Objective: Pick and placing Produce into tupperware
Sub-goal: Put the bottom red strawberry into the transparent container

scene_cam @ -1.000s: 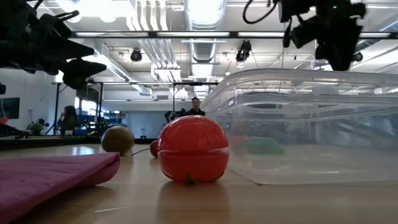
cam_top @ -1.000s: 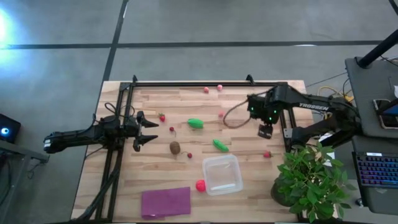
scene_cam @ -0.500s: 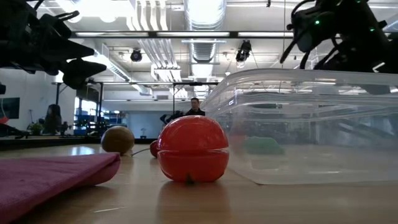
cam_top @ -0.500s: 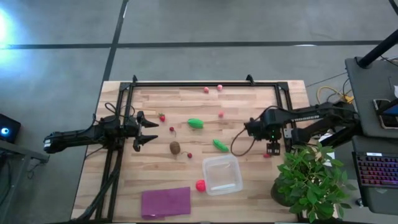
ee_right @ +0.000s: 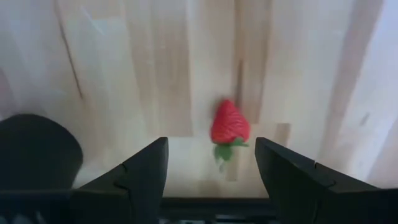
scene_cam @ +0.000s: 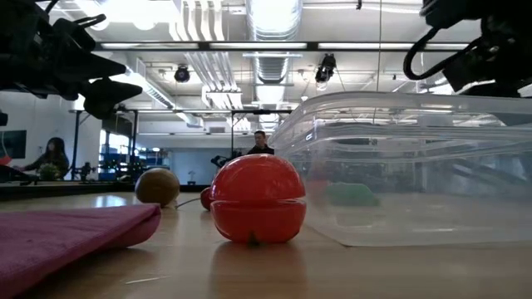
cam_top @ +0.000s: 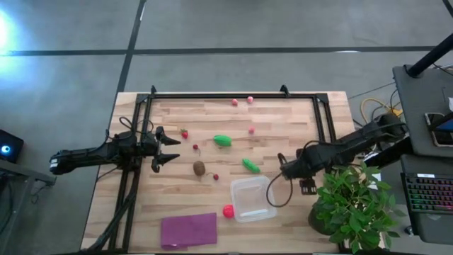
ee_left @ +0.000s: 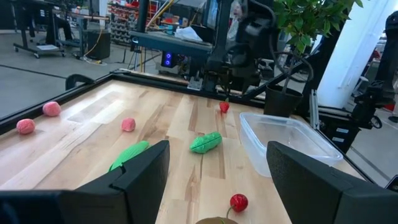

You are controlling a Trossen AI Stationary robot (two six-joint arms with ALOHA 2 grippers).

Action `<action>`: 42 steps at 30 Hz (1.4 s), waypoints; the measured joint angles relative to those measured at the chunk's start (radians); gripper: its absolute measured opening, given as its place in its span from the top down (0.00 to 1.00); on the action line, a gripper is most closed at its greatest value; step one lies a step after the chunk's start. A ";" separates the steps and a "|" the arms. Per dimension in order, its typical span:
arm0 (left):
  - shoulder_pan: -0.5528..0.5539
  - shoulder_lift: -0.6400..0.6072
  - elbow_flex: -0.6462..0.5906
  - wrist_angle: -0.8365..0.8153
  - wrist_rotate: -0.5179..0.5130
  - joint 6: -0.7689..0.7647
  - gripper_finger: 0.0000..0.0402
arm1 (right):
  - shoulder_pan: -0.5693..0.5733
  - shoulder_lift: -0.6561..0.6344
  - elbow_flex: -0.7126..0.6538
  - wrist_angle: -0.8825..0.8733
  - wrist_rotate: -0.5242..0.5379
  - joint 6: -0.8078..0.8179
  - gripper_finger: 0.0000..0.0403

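Above strawberry [ee_right: 229, 123], right gripper [ee_right: 211, 165] jaws apart, empty; left gripper [cam_top: 170, 150] jaws apart, empty; no legible writing.

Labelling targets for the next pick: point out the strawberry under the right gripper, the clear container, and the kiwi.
strawberry [ee_right: 229, 122]: right wrist view, middle of its red body.
clear container [cam_top: 267, 210]: high view, its right rim.
kiwi [cam_top: 199, 168]: high view, centre of the brown ball.

The whole pale wooden slatted table [cam_top: 283, 127] is seen from overhead. The clear square plastic container [scene_cam: 416, 166] is viewed close, level, shared with overhead and left wrist.
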 joint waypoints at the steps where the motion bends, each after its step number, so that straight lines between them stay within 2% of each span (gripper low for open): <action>1: 0.000 0.000 0.000 0.000 0.000 0.000 0.36 | 0.011 0.009 0.000 0.007 0.000 0.013 0.42; 13: 0.000 0.000 0.000 0.000 0.000 0.000 0.36 | 0.035 0.145 -0.009 0.027 0.005 0.048 0.42; 22: 0.000 0.000 0.000 0.000 0.000 0.000 0.36 | 0.035 0.127 -0.058 0.028 0.010 0.110 0.42; 28: 0.000 0.000 0.000 0.000 0.000 0.000 0.36 | 0.034 0.127 -0.076 0.063 0.118 0.090 0.42; 42: 0.000 0.001 0.000 0.000 0.000 0.000 0.36 | 0.033 0.121 -0.151 0.098 0.111 0.107 0.42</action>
